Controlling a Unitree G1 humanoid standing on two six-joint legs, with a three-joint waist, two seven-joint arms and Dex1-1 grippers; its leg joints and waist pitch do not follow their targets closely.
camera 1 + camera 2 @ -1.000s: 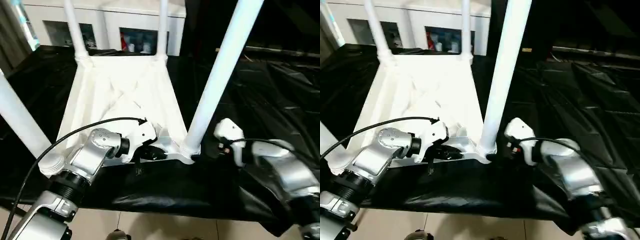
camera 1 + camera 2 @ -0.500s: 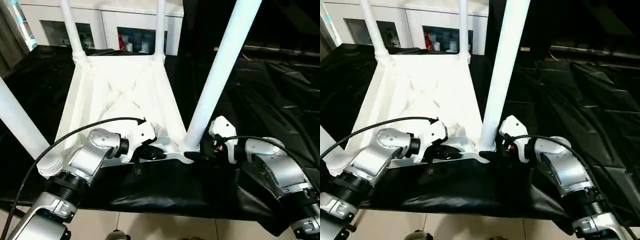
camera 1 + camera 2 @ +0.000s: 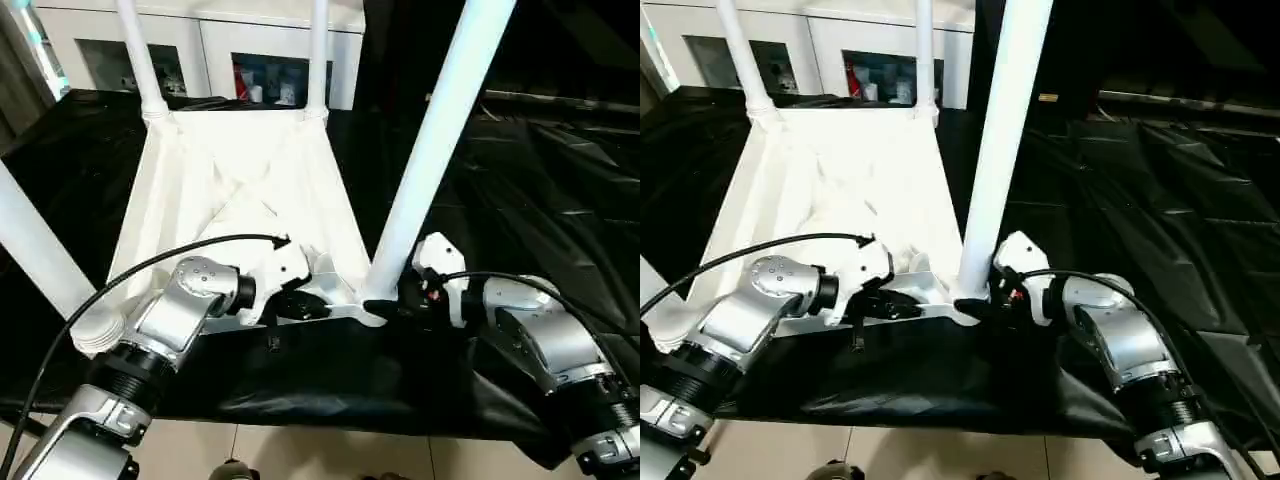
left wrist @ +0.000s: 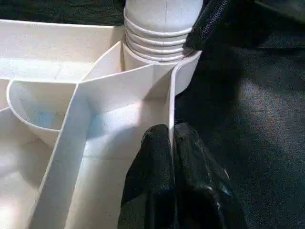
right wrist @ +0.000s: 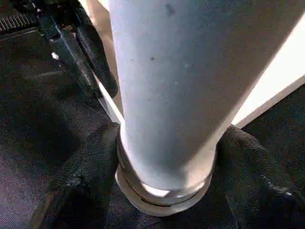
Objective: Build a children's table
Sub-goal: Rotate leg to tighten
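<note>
The left gripper pinches the tabletop's near rim wall. Beside it, the right gripper straddles the base of the near right leg, touching it. The upturned tabletop lies on a black-draped surface.

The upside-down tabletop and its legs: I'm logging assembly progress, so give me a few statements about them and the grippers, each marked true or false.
1. The tabletop lies with its ribbed underside up. True.
2. Only two legs stand in its corner sockets. False: four do, including the near right leg.
3. The left gripper pinches the tabletop's near rim. True.
4. The right gripper is closed on a loose leg lying on the black cloth. False: its fingers flank the base of the upright near right leg.
5. A white cabinet stands behind the work. True.
</note>
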